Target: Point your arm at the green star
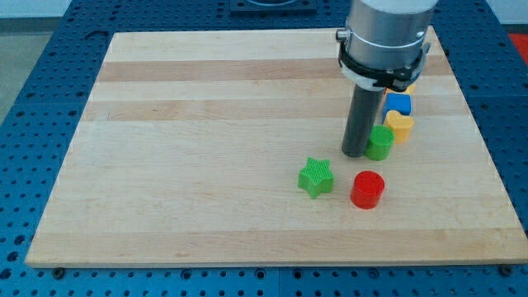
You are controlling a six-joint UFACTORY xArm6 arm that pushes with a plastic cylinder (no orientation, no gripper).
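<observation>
The green star (316,177) lies on the wooden board (206,148), right of centre and toward the view's bottom. My tip (355,154) is the lower end of the dark rod, up and to the right of the star with a small gap between them. It stands right beside the left side of a green cylinder (380,143). A red cylinder (367,190) lies just right of the star.
A yellow block (400,125) sits up and right of the green cylinder, with a blue cube (398,103) just above it. The arm's grey body (386,37) hides part of the board's upper right. Blue perforated table (41,99) surrounds the board.
</observation>
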